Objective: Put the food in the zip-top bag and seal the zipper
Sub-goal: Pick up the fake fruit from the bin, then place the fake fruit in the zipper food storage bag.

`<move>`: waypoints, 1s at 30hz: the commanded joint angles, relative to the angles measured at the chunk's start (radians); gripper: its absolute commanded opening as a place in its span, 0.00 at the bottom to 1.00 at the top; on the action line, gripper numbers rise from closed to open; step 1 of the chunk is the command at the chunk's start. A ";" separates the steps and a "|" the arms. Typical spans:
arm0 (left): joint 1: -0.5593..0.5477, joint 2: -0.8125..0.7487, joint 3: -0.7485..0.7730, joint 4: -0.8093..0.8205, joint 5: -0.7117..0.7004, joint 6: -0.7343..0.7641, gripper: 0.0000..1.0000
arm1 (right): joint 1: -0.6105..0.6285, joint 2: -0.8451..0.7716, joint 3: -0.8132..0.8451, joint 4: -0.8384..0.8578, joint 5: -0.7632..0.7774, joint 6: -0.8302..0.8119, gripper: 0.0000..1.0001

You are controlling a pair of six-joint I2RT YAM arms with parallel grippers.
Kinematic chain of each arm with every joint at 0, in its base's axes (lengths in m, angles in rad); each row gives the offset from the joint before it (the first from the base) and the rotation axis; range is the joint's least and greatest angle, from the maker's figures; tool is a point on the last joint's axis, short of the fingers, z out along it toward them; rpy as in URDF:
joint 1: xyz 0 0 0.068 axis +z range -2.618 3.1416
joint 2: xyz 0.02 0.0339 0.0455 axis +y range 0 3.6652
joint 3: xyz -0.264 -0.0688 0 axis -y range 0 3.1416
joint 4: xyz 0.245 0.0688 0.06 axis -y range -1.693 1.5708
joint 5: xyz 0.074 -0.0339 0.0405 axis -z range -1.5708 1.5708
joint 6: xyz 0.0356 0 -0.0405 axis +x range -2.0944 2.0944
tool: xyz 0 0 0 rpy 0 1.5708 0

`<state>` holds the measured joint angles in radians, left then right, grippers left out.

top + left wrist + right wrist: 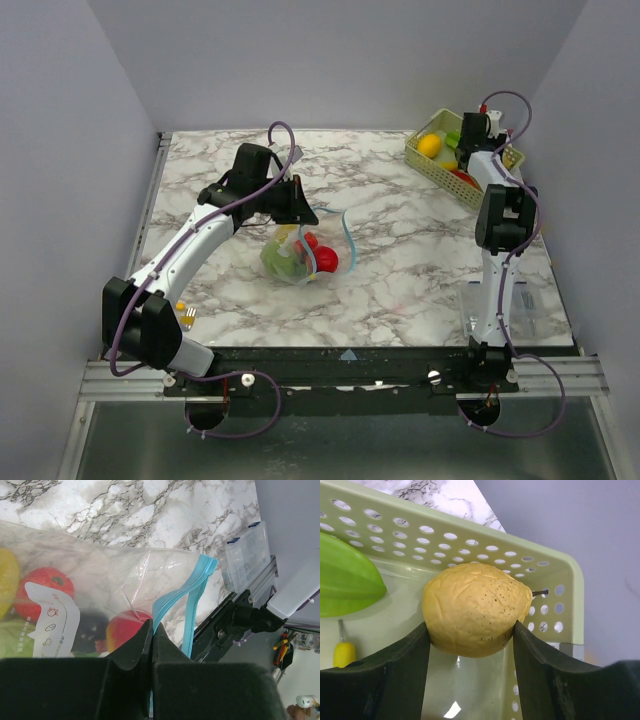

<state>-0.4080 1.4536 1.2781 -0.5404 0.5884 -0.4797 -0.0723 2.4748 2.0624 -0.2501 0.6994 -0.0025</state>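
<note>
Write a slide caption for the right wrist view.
Right gripper touching both sides of a yellow pear inside the pale green basket, a green toy beside it.

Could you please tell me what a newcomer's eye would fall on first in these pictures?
In the middle of the marble table, the left pincer pinches the teal zipper of a clear zip-top bag that holds red, yellow and green toy food. At the far right corner, the right pincer grips a yellow pear inside the pale green basket.
</note>
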 commanded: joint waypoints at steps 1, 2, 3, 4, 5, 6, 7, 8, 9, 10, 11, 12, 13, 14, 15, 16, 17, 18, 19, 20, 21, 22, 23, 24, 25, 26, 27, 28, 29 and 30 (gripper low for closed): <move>-0.005 0.003 0.006 0.018 0.022 -0.002 0.00 | -0.006 -0.081 -0.072 0.052 -0.022 0.049 0.50; -0.005 0.003 0.006 0.017 0.021 0.000 0.00 | -0.005 -0.119 -0.108 0.060 -0.041 0.063 0.47; -0.005 0.000 0.006 0.017 0.019 0.000 0.00 | -0.005 -0.163 -0.137 0.074 -0.068 0.078 0.45; -0.005 -0.003 0.006 0.017 0.019 0.000 0.00 | -0.005 -0.191 -0.163 0.077 -0.088 0.092 0.42; -0.005 -0.005 0.006 0.017 0.019 0.000 0.00 | -0.005 -0.224 -0.176 0.070 -0.112 0.113 0.39; -0.005 -0.007 0.006 0.018 0.021 0.000 0.00 | -0.005 -0.247 -0.187 0.056 -0.135 0.128 0.35; -0.005 -0.010 0.006 0.017 0.018 0.000 0.00 | -0.004 -0.276 -0.197 0.043 -0.160 0.152 0.32; -0.005 -0.012 0.004 0.018 0.015 0.001 0.00 | -0.006 -0.300 -0.210 0.027 -0.183 0.173 0.28; -0.004 -0.014 0.004 0.018 0.013 0.001 0.00 | -0.004 -0.330 -0.225 0.019 -0.215 0.196 0.26; -0.005 -0.015 0.004 0.017 0.014 0.001 0.00 | -0.005 -0.359 -0.251 0.013 -0.245 0.224 0.24; -0.005 -0.016 0.004 0.017 0.015 0.001 0.00 | -0.005 -0.392 -0.278 0.012 -0.293 0.241 0.24; -0.005 -0.017 0.004 0.016 0.015 0.001 0.00 | -0.005 -0.431 -0.312 0.012 -0.333 0.264 0.22; -0.005 -0.018 0.004 0.016 0.014 0.001 0.00 | -0.005 -0.463 -0.354 0.016 -0.393 0.289 0.20; -0.005 -0.020 0.004 0.016 0.015 0.001 0.00 | -0.004 -0.504 -0.391 0.029 -0.458 0.320 0.19; -0.005 -0.021 0.004 0.016 0.013 0.001 0.00 | -0.005 -0.536 -0.435 0.042 -0.523 0.341 0.18; -0.005 -0.024 0.003 0.017 0.013 0.001 0.00 | -0.005 -0.575 -0.476 0.056 -0.602 0.368 0.17; -0.005 -0.026 0.004 0.018 0.013 0.001 0.00 | -0.005 -0.606 -0.526 0.073 -0.671 0.392 0.15; -0.005 -0.025 0.001 0.019 0.013 0.001 0.00 | -0.005 -0.644 -0.570 0.094 -0.760 0.422 0.14; -0.005 -0.025 0.002 0.019 0.013 0.001 0.00 | -0.005 -0.682 -0.623 0.115 -0.824 0.447 0.13; -0.005 -0.026 0.003 0.018 0.013 0.001 0.00 | -0.004 -0.712 -0.684 0.138 -0.899 0.479 0.12; -0.005 -0.027 0.002 0.017 0.014 0.000 0.00 | -0.004 -0.752 -0.732 0.177 -0.963 0.508 0.11; -0.005 -0.029 0.003 0.017 0.016 0.000 0.00 | -0.003 -0.784 -0.786 0.200 -1.024 0.534 0.10; -0.005 -0.031 0.001 0.020 0.015 0.000 0.00 | -0.001 -0.823 -0.832 0.232 -1.064 0.563 0.10; -0.005 -0.034 0.000 0.020 0.014 0.000 0.00 | 0.005 -0.854 -0.882 0.258 -1.112 0.582 0.10; -0.005 -0.035 0.000 0.020 0.009 0.000 0.00 | 0.014 -0.888 -0.916 0.289 -1.150 0.599 0.09; -0.005 -0.035 0.003 0.018 0.007 0.001 0.00 | 0.023 -0.918 -0.950 0.297 -1.184 0.608 0.08; -0.005 -0.035 0.003 0.016 0.007 0.003 0.00 | 0.041 -0.945 -0.975 0.297 -1.209 0.614 0.08; -0.005 -0.036 0.004 0.016 0.007 0.003 0.00 | 0.058 -0.975 -1.008 0.302 -1.231 0.619 0.07; -0.005 -0.036 0.004 0.015 0.008 0.002 0.00 | 0.072 -1.004 -1.042 0.307 -1.249 0.626 0.06; -0.005 -0.036 0.006 0.015 0.011 0.001 0.00 | 0.112 -1.042 -1.071 0.317 -1.267 0.634 0.06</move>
<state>-0.4080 1.4517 1.2781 -0.5404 0.5880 -0.4797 -0.0387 1.5616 1.0737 -0.0322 -0.3656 0.5583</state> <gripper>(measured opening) 0.009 0.569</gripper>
